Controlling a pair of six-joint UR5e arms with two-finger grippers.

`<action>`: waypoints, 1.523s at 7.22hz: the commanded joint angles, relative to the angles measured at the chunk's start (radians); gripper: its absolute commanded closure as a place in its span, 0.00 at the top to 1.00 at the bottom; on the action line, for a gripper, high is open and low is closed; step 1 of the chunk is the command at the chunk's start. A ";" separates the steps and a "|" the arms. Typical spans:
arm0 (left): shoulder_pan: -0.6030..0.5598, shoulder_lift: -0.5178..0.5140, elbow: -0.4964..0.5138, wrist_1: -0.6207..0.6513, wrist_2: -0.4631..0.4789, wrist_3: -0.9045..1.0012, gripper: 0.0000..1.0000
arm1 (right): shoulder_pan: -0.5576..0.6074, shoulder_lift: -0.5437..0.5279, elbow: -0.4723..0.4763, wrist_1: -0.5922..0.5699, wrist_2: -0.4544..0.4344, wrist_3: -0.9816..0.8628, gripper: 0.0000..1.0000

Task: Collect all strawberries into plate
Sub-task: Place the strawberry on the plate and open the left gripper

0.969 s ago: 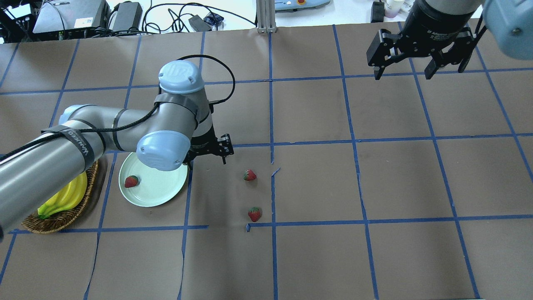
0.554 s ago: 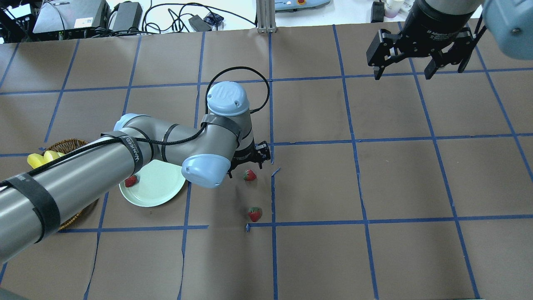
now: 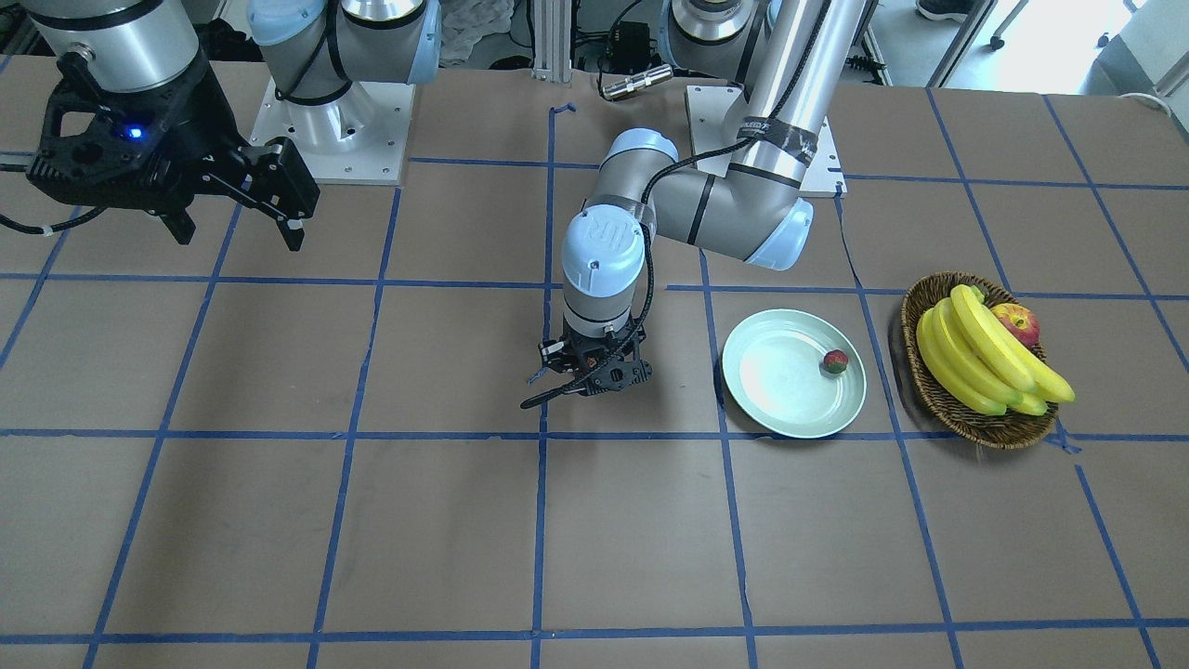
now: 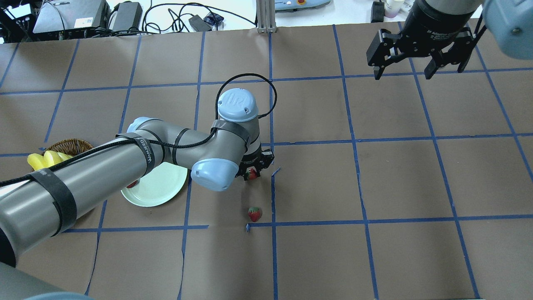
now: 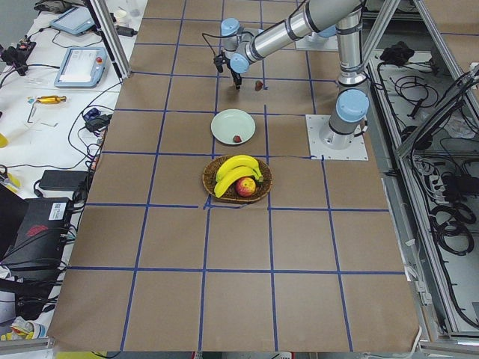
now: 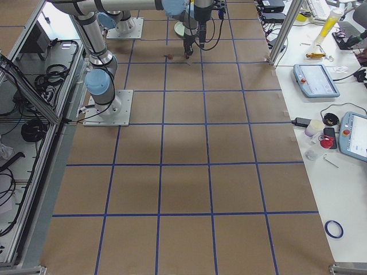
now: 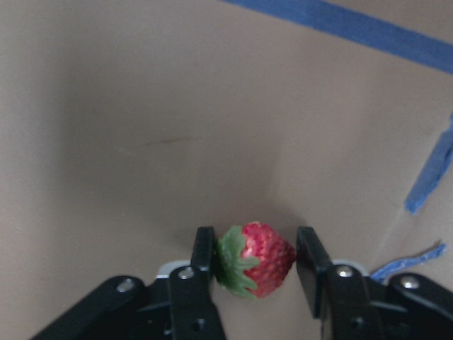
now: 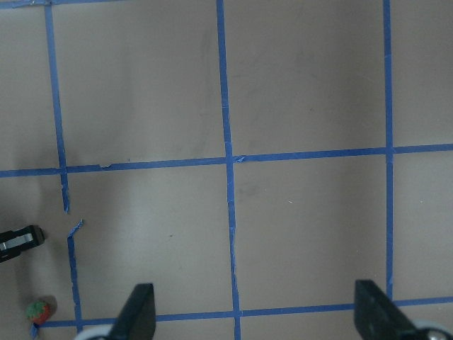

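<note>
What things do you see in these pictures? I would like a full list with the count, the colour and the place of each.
strawberries: three, red with green caps; one on the plate, one lying on the bare table, one between the left gripper's fingers
plate: one, pale mint green, on the table beside the basket
basket: one, brown wicker, at the robot's left end of the table
bananas: one bunch, yellow, in the basket
apple: one, red-yellow, in the basket behind the bananas
table: one, brown with blue tape lines
left gripper: black, low over the table, fingers close on both sides of a strawberry
right gripper: black, open, raised, far from the fruit
</note>
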 commanded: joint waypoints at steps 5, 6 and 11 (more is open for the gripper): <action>0.420 0.144 -0.057 -0.233 0.125 0.612 0.13 | 0.000 0.000 0.002 0.002 0.000 0.001 1.00; 0.443 0.144 -0.113 -0.215 0.121 0.608 0.53 | 0.000 0.000 0.002 0.002 0.000 0.000 1.00; 0.104 0.142 -0.045 -0.171 0.023 0.123 0.95 | 0.000 0.000 0.002 0.002 0.002 0.001 1.00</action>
